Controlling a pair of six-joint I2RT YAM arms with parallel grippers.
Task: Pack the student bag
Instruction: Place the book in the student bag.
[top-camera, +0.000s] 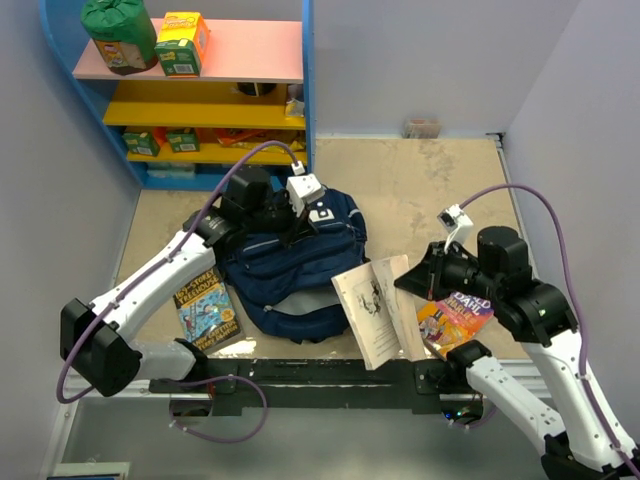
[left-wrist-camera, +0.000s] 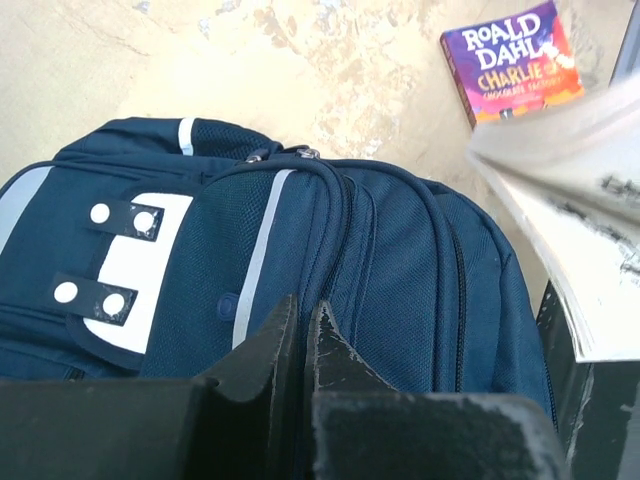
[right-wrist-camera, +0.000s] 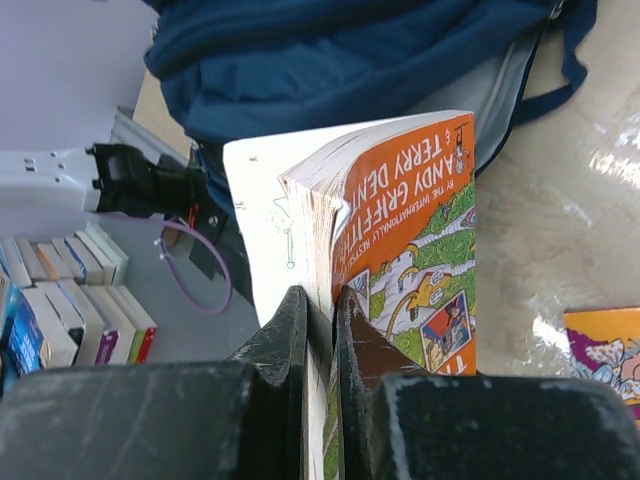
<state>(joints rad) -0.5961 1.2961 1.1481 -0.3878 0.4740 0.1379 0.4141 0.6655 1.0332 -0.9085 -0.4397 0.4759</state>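
The navy-blue student bag (top-camera: 290, 275) lies in the middle of the table, white patch toward the shelf. My left gripper (top-camera: 297, 228) is shut, its tips low over the bag's upper front pocket (left-wrist-camera: 300, 320); whether it pinches fabric I cannot tell. The bag fills the left wrist view (left-wrist-camera: 380, 260). My right gripper (top-camera: 408, 282) is shut on an open orange paperback (top-camera: 372, 305), held upright just right of the bag. In the right wrist view the jaws (right-wrist-camera: 320, 310) clamp the book's cover and pages (right-wrist-camera: 420, 220), with the bag (right-wrist-camera: 350, 60) beyond it.
A purple Roald Dahl book (top-camera: 455, 318) lies under my right arm and shows in the left wrist view (left-wrist-camera: 510, 60). A blue picture book (top-camera: 207, 305) lies left of the bag. A blue shelf unit (top-camera: 200, 90) with boxes stands at the back left. Walls close both sides.
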